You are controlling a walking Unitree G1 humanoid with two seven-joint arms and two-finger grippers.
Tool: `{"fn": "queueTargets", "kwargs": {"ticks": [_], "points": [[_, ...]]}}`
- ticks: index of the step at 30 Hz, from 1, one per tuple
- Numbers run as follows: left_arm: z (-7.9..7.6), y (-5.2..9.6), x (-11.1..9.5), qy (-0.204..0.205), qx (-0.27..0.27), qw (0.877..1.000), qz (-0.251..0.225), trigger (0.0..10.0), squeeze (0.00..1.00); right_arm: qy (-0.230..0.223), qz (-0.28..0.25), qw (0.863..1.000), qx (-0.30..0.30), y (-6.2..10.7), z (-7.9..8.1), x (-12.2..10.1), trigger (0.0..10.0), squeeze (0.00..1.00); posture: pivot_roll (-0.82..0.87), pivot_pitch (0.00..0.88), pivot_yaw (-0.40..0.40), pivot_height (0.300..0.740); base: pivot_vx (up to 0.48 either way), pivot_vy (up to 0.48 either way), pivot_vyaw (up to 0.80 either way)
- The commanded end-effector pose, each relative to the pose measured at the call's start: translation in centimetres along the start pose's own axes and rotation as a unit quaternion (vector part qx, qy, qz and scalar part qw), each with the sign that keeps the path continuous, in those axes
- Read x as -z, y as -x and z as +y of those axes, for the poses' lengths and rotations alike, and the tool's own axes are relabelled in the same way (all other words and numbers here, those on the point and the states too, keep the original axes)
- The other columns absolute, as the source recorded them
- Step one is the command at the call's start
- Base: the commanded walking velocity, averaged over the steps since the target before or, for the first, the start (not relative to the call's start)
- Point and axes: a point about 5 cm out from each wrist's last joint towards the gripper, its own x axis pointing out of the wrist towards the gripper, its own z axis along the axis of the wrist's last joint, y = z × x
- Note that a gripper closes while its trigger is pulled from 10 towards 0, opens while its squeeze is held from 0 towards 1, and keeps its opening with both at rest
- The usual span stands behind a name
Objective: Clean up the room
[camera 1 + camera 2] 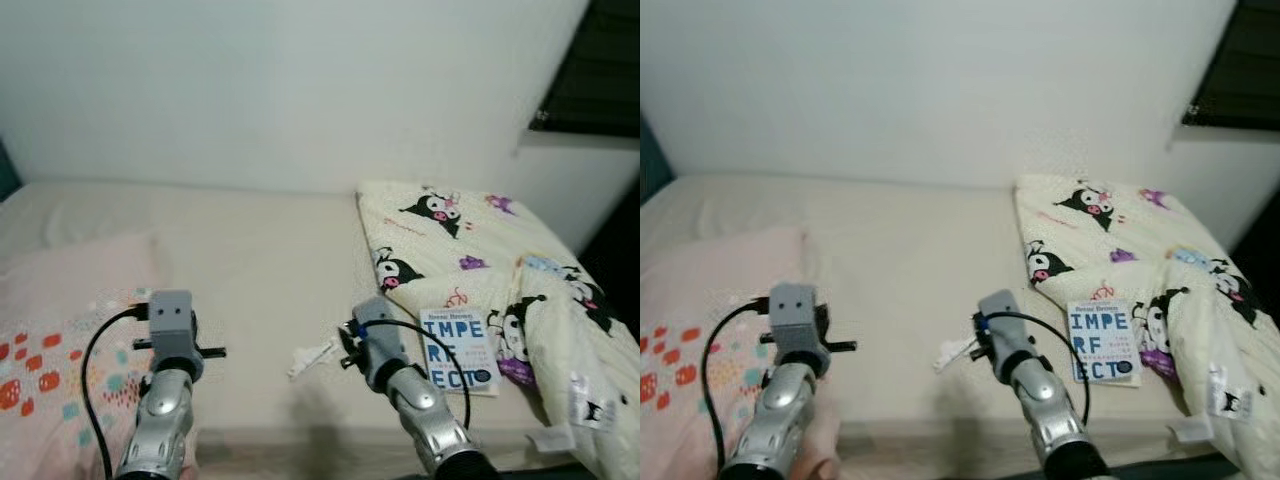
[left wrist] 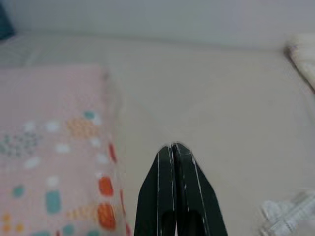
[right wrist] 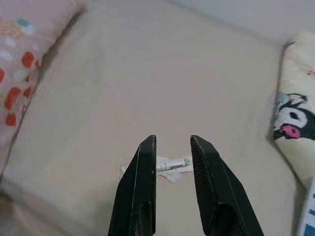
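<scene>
You are looking down at a wide bed with a plain cream sheet (image 1: 250, 270), set against a white wall (image 1: 280, 90).

Near the front edge of the bed, close to the middle, lies a small crumpled white paper wrapper (image 1: 312, 358). That is the bit of trash on the bed. Your right gripper (image 3: 172, 147) hangs well above the bed. Its two black fingers (image 3: 142, 191) are spread apart, and the wrapper shows in the gap between the tips. The tips do not touch it.

Your left gripper (image 2: 174, 150) is out over the bed on the left side. Its fingers are pressed together with nothing between them. It sits beside a soft pink blanket with red, orange and teal spots (image 1: 50, 340), which covers the near left part of the bed.

On the right side lies a cream blanket with black and white cartoon characters (image 1: 450, 240), all bunched up at its near end. A white book with big blue letters on the cover (image 1: 458, 352) rests by that blanket, just right of your right arm.

A dark window (image 1: 595, 70) is in the far right corner.
</scene>
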Motion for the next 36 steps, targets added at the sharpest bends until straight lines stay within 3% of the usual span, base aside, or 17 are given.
{"fn": "queueTargets", "kwargs": {"ticks": [1,17,26,36], "points": [[-0.3,-0.2,-0.4,-0.005,0.005,1.000,-0.007,10.0,0.00,0.006,0.007,1.000,0.004,0.4,-0.6,0.4,10.0,0.00,0.02,0.000,-0.113,0.740,0.000,0.000,0.00],[0.7,0.0,-0.3,-0.009,-0.023,1.000,-0.010,10.0,0.00,0.009,-0.008,1.000,0.004,0.3,-1.0,0.0,10.0,0.00,0.02,0.000,-0.109,0.740,0.000,0.000,0.00],[0.8,0.3,-0.2,-0.014,-0.018,1.000,-0.011,10.0,0.00,-0.023,-0.036,0.996,0.076,0.2,-2.5,-1.1,10.0,0.00,0.02,0.000,-0.102,0.740,0.000,0.000,0.00],[0.3,0.2,-0.3,-0.017,0.001,1.000,-0.011,10.0,0.00,-0.017,-0.054,0.995,0.079,0.2,-2.7,-1.7,10.0,0.00,0.02,0.000,-0.094,0.740,0.000,0.000,0.00]]}}
